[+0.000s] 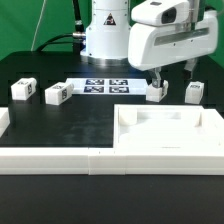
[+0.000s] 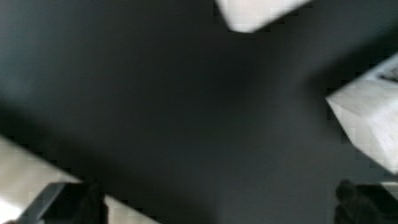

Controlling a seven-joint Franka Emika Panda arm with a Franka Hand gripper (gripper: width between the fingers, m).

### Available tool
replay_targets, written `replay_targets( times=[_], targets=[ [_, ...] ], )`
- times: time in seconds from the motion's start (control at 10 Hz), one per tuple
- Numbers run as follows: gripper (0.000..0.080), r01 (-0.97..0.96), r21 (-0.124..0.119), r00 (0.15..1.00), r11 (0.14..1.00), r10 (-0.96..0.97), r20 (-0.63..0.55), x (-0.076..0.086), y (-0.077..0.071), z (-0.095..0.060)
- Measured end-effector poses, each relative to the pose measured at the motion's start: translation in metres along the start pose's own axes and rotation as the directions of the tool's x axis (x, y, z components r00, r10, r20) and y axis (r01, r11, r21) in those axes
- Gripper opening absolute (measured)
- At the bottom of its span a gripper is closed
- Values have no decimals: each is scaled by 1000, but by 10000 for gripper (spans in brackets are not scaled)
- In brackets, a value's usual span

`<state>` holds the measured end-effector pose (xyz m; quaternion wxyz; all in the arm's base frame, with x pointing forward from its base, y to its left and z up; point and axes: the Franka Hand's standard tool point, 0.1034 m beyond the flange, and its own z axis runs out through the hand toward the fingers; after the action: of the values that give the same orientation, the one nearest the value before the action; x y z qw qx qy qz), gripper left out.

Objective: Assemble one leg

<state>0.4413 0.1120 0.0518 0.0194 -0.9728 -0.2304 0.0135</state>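
The tool (image 1: 175,72) hangs open and empty just above the small white chunky plastic leg (image 1: 155,92) on the black tabletop (image 1: 80,120), which looks light, hard and a bit slippery, so pinch its flat sides.

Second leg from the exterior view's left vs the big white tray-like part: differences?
That leg is a small chunky post; the tray-like part is far larger, low and squarish with a raised rim. The leg shows a dark tag; the tray-like part shows none. Both are white, on the black table, ungrasped.

Robot lab: marker board (image 1: 107,86), green backdrop (image 1: 18,22)
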Motion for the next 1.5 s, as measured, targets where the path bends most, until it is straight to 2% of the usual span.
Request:
replay_targets(
  times=[0.1, 0.4, 0.5, 0.7, 0.8, 0.9, 1.0, 1.3, 1.4, 1.5],
  targets=[
    [649, -84, 21, 996, 996, 85, -26, -1, 1, 3],
    [649, -288, 40, 957, 957, 289, -18, 0, -3, 3],
    [649, -397, 49, 917, 917, 398, -12, 0, -5, 3],
    [649, -622, 62, 783, 781, 622, 16, -3, -22, 7],
    [649, -745, 67, 667, 664, 744, 37, -2, -34, 8],
    [649, -769, 70, 639, 636, 768, 45, -1, -43, 9],
    [649, -793, 72, 609, 605, 792, 51, -1, -44, 9],
    [649, -766, 63, 643, 640, 762, 80, -4, -41, 9],
    [649, -741, 53, 670, 669, 733, 114, -9, -42, 11],
    [649, -715, 19, 685, 699, 695, 221, -17, -49, 11]
  ],
)
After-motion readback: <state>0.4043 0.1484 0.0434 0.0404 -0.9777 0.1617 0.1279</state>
